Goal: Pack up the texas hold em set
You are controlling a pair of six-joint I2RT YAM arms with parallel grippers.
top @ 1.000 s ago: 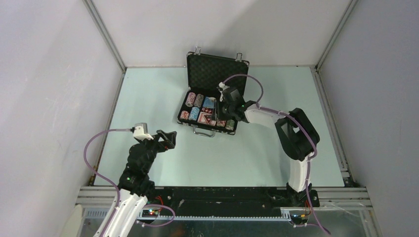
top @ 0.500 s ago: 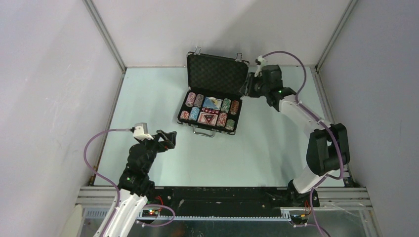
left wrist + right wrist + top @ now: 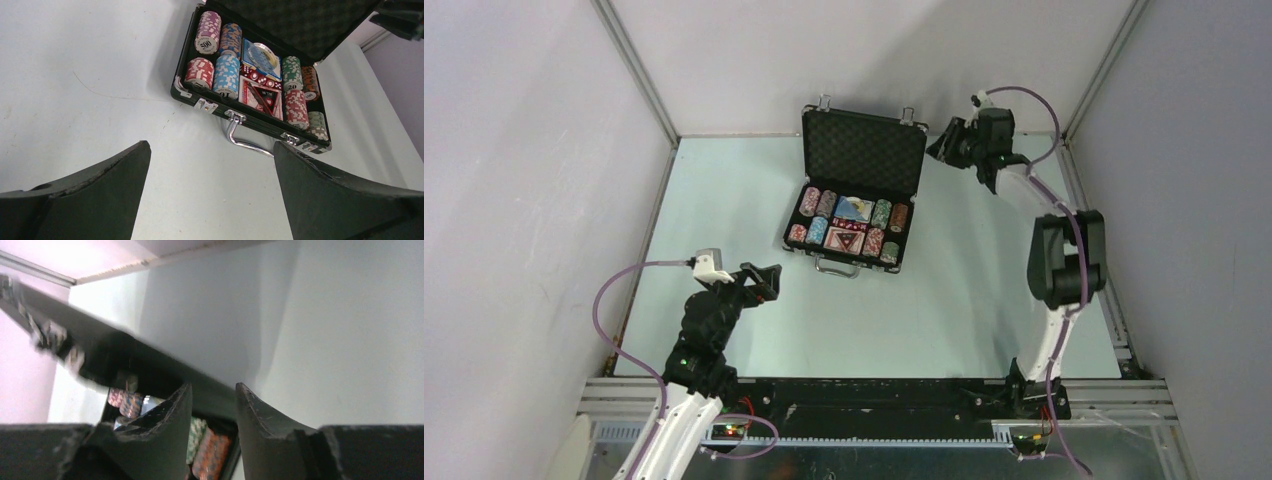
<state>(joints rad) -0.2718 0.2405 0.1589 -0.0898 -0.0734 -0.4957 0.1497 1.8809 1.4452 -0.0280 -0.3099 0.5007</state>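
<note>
From overhead I see the briefcase (image 3: 824,249) lying open on the table (image 3: 724,200), in the upper middle of the frame. Its foam-lined lid (image 3: 864,150) stands up toward the back wall.

My left wrist camera gives the clearest look inside. Chip stacks (image 3: 208,33) fill both ends of the tray. A blue card deck (image 3: 260,50) sits in the centre, with a row of red dice (image 3: 255,75) below it. Below those is a red card deck (image 3: 250,90) with a small triangular piece (image 3: 266,97) lying on it. The metal handle (image 3: 240,136) sticks out from the front wall between two latches (image 3: 205,105). The top of the lid is cut off by the frame edge.

The left gripper (image 3: 764,278) hovers in the lower left of the overhead view, well apart from the case. Its jaws are spread wide with only bare table between them.

The right gripper (image 3: 946,146) is up near the lid's top right corner, just beside it. I cannot tell from overhead whether it touches. Its own camera is hard to read: the lid streaks across the left of the frame as a blurred dark band. A few chip stacks show below it, partly hidden behind the fingers (image 3: 170,415). The jaws stand a narrow gap apart, and I see nothing clamped between them.
</note>
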